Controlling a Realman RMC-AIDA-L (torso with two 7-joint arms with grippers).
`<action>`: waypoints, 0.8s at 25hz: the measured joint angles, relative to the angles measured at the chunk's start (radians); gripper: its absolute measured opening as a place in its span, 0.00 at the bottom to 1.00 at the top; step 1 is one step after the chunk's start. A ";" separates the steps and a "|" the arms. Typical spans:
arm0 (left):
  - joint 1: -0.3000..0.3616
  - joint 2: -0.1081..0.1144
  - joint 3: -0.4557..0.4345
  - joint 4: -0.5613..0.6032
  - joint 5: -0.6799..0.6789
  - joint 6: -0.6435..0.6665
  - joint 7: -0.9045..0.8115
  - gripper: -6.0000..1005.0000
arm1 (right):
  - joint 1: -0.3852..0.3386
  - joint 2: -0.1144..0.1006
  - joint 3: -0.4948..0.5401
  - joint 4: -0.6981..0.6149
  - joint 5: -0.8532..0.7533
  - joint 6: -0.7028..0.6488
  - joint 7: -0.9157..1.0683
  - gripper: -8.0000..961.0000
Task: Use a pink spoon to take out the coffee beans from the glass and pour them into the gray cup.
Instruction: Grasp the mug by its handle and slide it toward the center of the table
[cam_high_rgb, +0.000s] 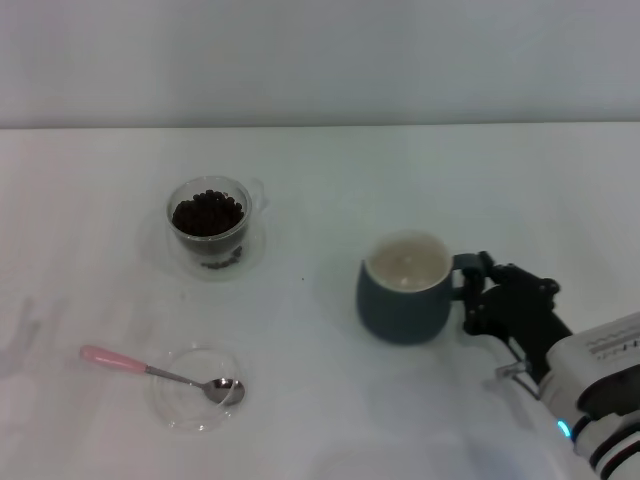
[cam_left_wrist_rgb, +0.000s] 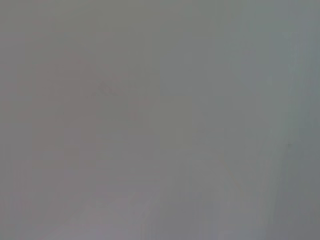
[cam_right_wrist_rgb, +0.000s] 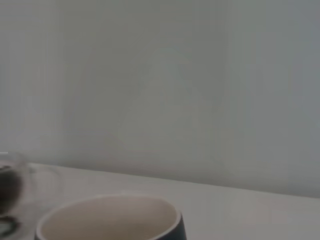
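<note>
The glass (cam_high_rgb: 208, 228) stands at the back left on a clear saucer, filled with dark coffee beans (cam_high_rgb: 207, 213). The pink spoon (cam_high_rgb: 160, 372) lies at the front left, its silver bowl resting in a flat clear dish (cam_high_rgb: 197, 400) and its pink handle pointing left. The gray cup (cam_high_rgb: 402, 300) sits right of centre, cream inside, handle toward the right. My right gripper (cam_high_rgb: 472, 293) is at that handle, closed on it, with a finger on either side of it. The right wrist view shows the gray cup's rim (cam_right_wrist_rgb: 107, 217) close up and the glass (cam_right_wrist_rgb: 12, 192) beyond it. My left gripper is out of view.
Everything stands on a white table (cam_high_rgb: 320, 180) whose back edge meets a pale wall. The left wrist view shows only a plain grey surface.
</note>
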 joint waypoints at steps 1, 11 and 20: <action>0.000 0.000 0.000 0.000 0.000 0.000 0.000 0.88 | 0.001 0.000 0.000 0.005 -0.016 0.002 0.000 0.16; -0.006 0.002 0.003 0.003 0.005 0.001 -0.007 0.88 | 0.006 0.001 0.003 0.046 -0.119 0.048 -0.007 0.15; -0.006 0.005 0.004 0.018 0.005 0.001 -0.008 0.88 | 0.002 0.001 0.009 0.041 -0.193 0.066 -0.015 0.15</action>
